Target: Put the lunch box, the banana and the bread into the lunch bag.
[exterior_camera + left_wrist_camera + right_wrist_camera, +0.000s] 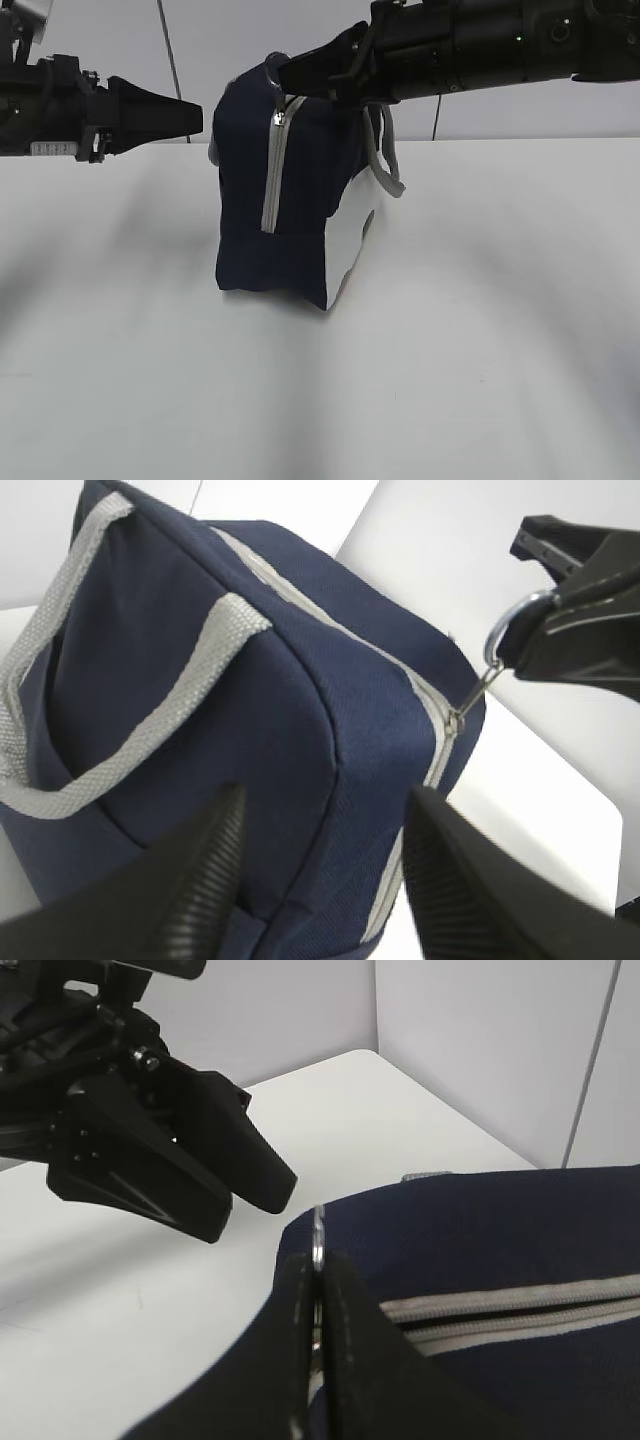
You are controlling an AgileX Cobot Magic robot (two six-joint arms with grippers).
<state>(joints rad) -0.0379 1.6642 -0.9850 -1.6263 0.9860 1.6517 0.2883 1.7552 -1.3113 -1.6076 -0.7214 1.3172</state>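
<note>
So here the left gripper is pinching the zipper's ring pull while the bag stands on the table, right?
Not quite: the right gripper pinches the ring pull, as the right wrist view shows. The left gripper is open, apart from the zipper, its fingers just short of the bag's corner. The lunch bag does stand on the table.

Closed lunch bag [290,200] mid-table, open table [480,380] around.

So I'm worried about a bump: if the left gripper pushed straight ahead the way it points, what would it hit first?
Most likely the lunch bag: the left gripper has its open jaws aimed at the bag's navy corner, though the gap between them is hard to judge.
</note>
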